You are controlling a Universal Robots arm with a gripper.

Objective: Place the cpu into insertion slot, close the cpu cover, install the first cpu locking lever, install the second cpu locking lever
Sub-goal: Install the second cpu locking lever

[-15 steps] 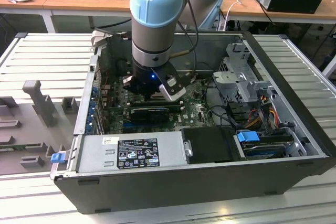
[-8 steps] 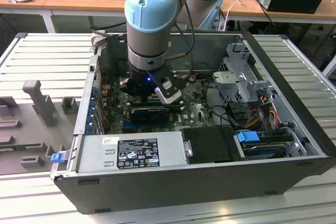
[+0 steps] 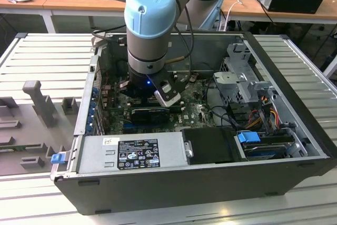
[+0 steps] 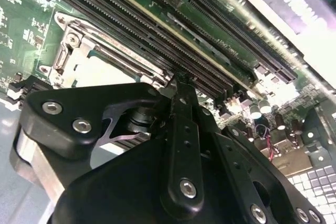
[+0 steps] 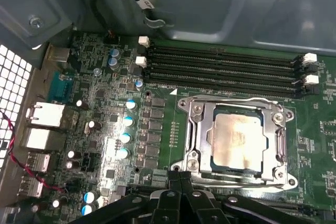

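— Where is the cpu (image 5: 237,141) right now?

— In the first wrist view it lies flat inside the insertion slot (image 5: 207,139), its silver-grey top facing up. The cpu cover (image 5: 236,104) is down around it, a silvery frame whose square window leaves the chip's top bare.

— And the gripper (image 5: 181,178)?

— It sits just beside the socket's edge, on the side away from the long black memory slots (image 5: 220,72). Its two black fingers (image 5: 173,179) are pressed together with no gap between them, and nothing shows between the tips (they end right at the frame's border; whether they touch it, I cannot tell).

— What does the second wrist view add?

— The same black finger (image 4: 181,108) reaching toward the green board (image 4: 21,19), its tip near the corner of the metal frame and next to the memory slots.

— And from outside?

— In the exterior view the arm (image 3: 152,19) reaches down into the open computer case (image 3: 295,151), its wrist low over the board, with the power supply (image 3: 131,154) along the near edge.
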